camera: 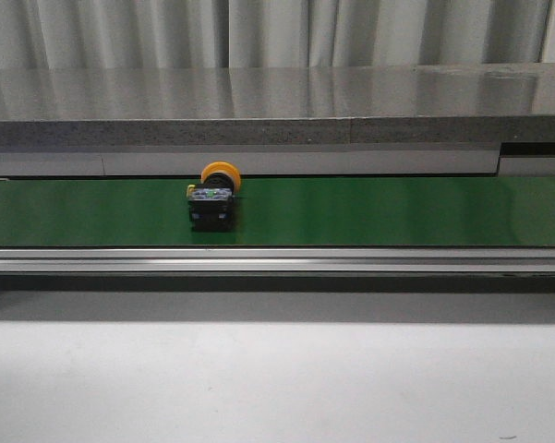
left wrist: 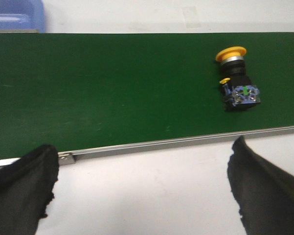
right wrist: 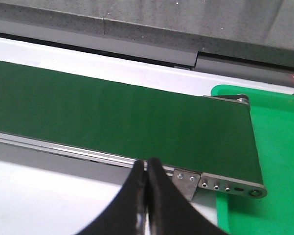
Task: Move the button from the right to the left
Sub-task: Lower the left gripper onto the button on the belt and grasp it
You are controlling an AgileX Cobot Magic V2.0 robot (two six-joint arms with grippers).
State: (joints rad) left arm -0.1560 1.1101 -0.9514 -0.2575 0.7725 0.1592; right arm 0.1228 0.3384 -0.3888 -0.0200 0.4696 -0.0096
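The button [camera: 214, 195], an orange-yellow mushroom cap on a dark blocky body with a green mark, lies on its side on the green conveyor belt [camera: 397, 210], left of the belt's middle. It also shows in the left wrist view [left wrist: 237, 80], far from the fingers. My left gripper [left wrist: 143, 159] is open and empty, hovering over the white table just before the belt's near rail. My right gripper [right wrist: 146, 166] is shut with nothing between the fingers, above the near rail by the belt's right end. Neither gripper shows in the front view.
A grey stone ledge [camera: 277, 111] runs behind the belt. A metal rail [camera: 277, 260] edges the belt's near side. A green tray [right wrist: 279, 161] sits past the belt's right end. A blue bin [left wrist: 14, 17] lies beyond the belt at the left.
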